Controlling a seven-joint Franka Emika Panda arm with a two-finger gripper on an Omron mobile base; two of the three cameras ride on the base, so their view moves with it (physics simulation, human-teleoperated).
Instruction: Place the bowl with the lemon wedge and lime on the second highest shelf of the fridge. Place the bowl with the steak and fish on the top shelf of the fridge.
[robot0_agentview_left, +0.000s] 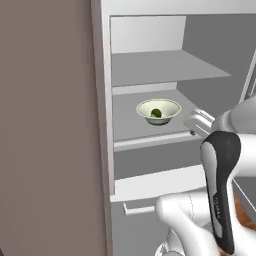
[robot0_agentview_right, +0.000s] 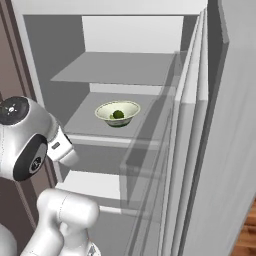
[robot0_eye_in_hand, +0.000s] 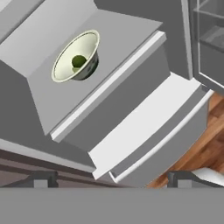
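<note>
One bowl (robot0_agentview_left: 158, 111) on second highest shelf (robot0_agentview_left: 145, 136) – one lime (robot0_agentview_left: 156, 113) inside; fingers (robot0_eye_in_hand: 43, 178) wide apart – holding nothing.

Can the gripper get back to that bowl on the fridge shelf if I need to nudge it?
Probably yes. The gripper is open and empty, facing the open fridge. The bowl sits alone near the shelf front, with nothing between them.

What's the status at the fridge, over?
Claw open, empty, clear of fridge. Bowl with lime sits on second highest shelf. Top shelf bare. Nothing obstructing.
</note>
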